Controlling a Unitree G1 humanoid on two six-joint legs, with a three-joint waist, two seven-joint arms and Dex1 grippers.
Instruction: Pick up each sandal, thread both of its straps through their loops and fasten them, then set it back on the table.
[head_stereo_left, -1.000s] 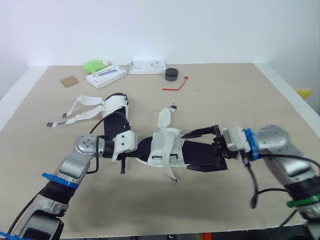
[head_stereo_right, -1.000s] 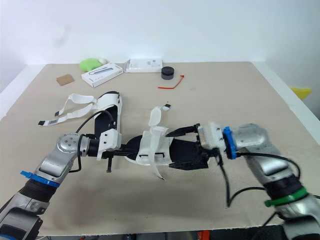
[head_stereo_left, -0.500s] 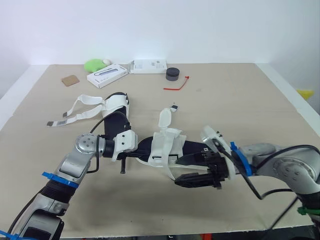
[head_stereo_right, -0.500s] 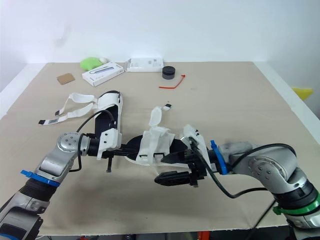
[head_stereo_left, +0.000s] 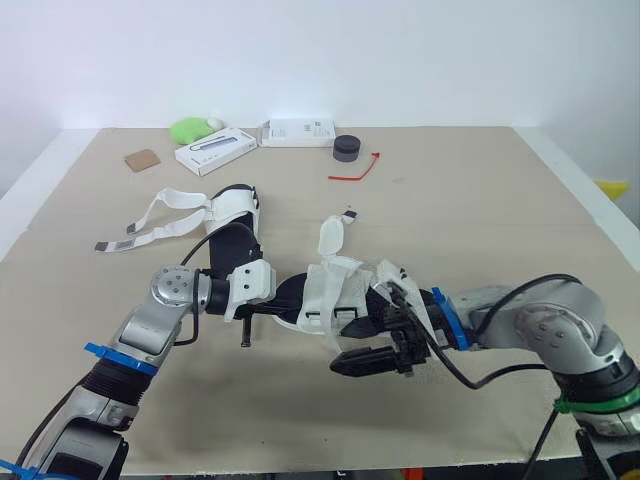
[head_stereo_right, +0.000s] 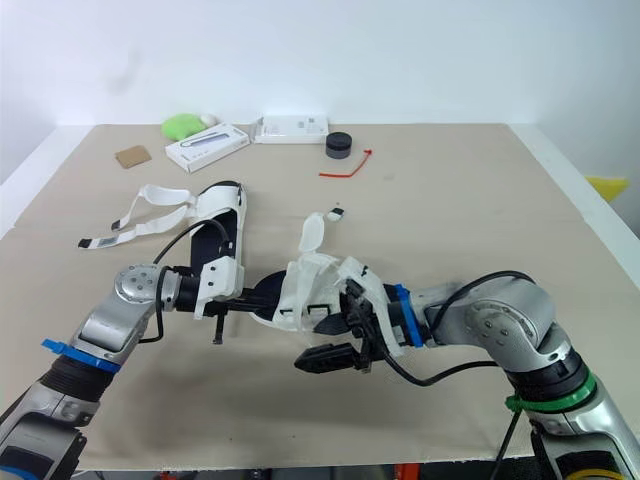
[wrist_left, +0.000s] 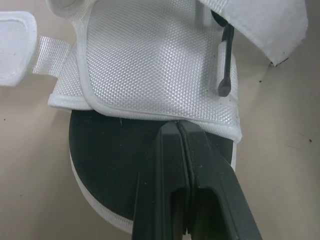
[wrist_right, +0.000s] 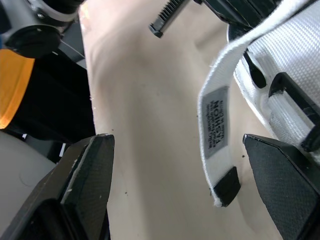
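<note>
Surface (head_stereo_left: 480, 200), with the near sandal (head_stereo_left: 330, 285) lying between your two grippers. The far sandal (head_stereo_left: 235, 210) is beyond the left gripper and its straps are unfastened.

Left gripper (wrist_left: 178, 131): the fingers are pressed together over the black sole, tips at the hem of the white upper. No fabric shows between them, so you cannot count on this as a firm hold. The risk is that any pull from the other side could slide the sandal out from under these tips.

Right gripper (head_stereo_left: 360, 342): the fingers are spread wide, low over the surface at the sandal's near edge. The loose strap (wrist_right: 216, 127) hangs between the two fingers, label side up, with its end on the surface.

Three risks follow from this:
- The strap hangs loose, so a closing finger may push it aside instead of catching it.
- If you close too near the black end tab (wrist_right: 226, 186), you may pinch only the tip, which would likely fold on its way to the loop (wrist_right: 292, 97).
- The loop sits just beyond the right finger, tight against the upper, so a finger drifting that way could snag it.
</note>
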